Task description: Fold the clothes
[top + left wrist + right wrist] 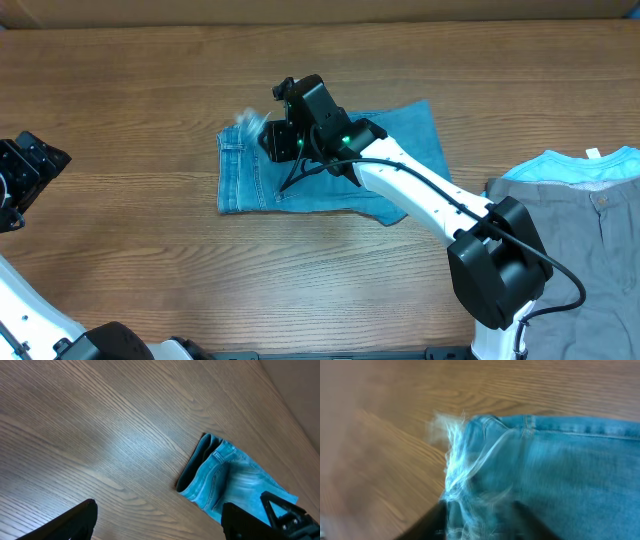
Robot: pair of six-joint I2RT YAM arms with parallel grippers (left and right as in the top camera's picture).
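Above frayed hem [452, 465] of jeans [240, 185], right hand [270, 130] (left hand [159, 506] splayed, apart)

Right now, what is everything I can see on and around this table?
jeans: one, light blue, folded, middle of the table
trousers: one, grey, right edge
blue garment: one, pale blue, beside the trousers' top, right edge
table: one, brown wood, under everything
left tool: one, black, open and empty, far left
right tool: one, black on a white arm, at the jeans' frayed hem
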